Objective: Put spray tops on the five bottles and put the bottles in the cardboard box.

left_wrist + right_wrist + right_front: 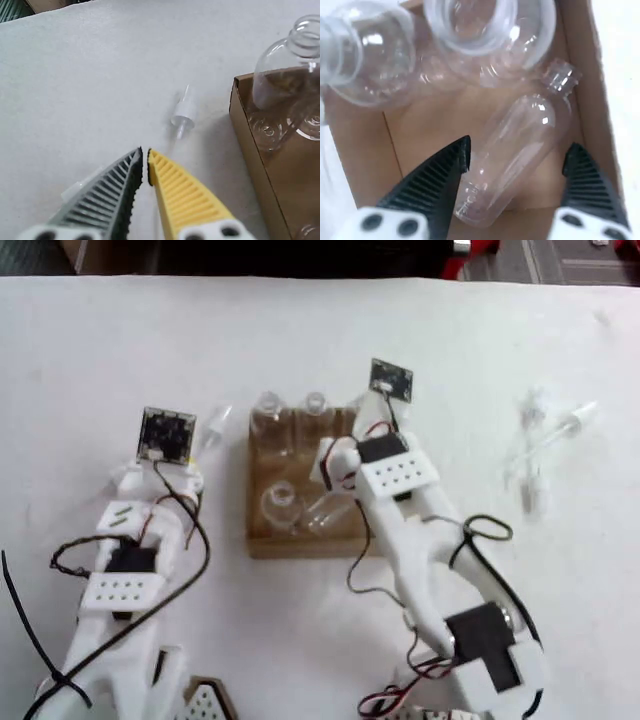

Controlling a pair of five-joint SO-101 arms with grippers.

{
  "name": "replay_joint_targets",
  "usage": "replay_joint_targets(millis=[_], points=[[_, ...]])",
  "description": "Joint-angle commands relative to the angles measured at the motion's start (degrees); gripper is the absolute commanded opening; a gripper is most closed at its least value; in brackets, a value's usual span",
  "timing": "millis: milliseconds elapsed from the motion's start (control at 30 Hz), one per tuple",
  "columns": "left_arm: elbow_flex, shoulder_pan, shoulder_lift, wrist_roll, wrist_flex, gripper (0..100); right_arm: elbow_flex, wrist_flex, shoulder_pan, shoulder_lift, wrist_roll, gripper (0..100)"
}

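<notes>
Right wrist view: right gripper (520,149), jaws spread, straddled an uncapped clear plastic bottle (525,130) lying in the brown cardboard box (370,165), neck pointing away; left gripper (145,151), clenched, sat near a white spray top (183,111).

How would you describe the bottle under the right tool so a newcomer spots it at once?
Start at the cardboard box in the middle of the table. Inside it, below the open right tool, is a clear bottle. It alone lies on its side; the other bottles in the box stand upright.
</notes>
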Motion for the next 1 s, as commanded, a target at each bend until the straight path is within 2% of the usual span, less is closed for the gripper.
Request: replay_joint_targets(millis=[0,633,967], points=[[-0.53,-0.04,0.22,-0.79,-1.76,2,-3.78,0.22,0.66,1.36,-0.70,27.6],[-0.53,-0.04,0.22,-0.79,-1.76,2,-4.31,0.22,1.27,9.63,-0.70,27.2],[-0.53,-0.04,0.22,-0.79,-1.76,2,-6.51,-0.04,8.40,9.19,-0.09,1.2]])
